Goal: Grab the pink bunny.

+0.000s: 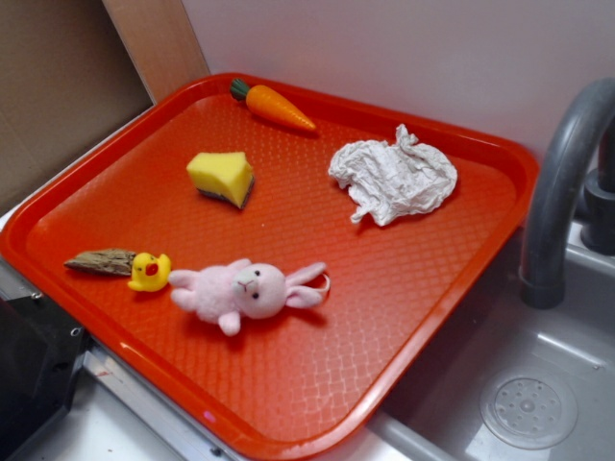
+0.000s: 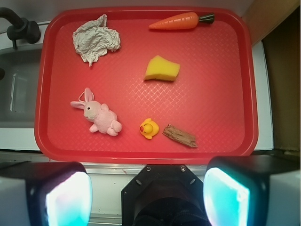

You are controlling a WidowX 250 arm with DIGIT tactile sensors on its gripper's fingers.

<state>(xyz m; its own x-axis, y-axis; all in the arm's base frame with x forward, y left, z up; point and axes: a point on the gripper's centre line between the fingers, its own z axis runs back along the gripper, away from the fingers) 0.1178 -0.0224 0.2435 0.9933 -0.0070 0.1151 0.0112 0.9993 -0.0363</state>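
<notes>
The pink bunny (image 1: 245, 291) (image 2: 98, 114) lies on its side on the red tray (image 1: 423, 288) (image 2: 216, 117), near the tray's front part, ears pointing away from the yellow duck (image 1: 150, 271) (image 2: 149, 128). In the wrist view my gripper (image 2: 147, 197) hangs high above the counter, short of the tray's near rim, jaws spread wide with nothing between them. Its two fingers (image 2: 68, 195) frame the bottom of that view. The bunny sits well ahead and left of the gripper. The exterior view does not show the gripper.
On the tray also lie a carrot (image 1: 272, 105) (image 2: 181, 21), a yellow sponge wedge (image 1: 221, 177) (image 2: 162, 68), a crumpled paper (image 1: 392, 177) (image 2: 95, 42) and a piece of bark (image 1: 102, 261) (image 2: 180, 135) beside the duck. A grey faucet (image 1: 562, 182) and sink (image 1: 528, 403) flank the tray.
</notes>
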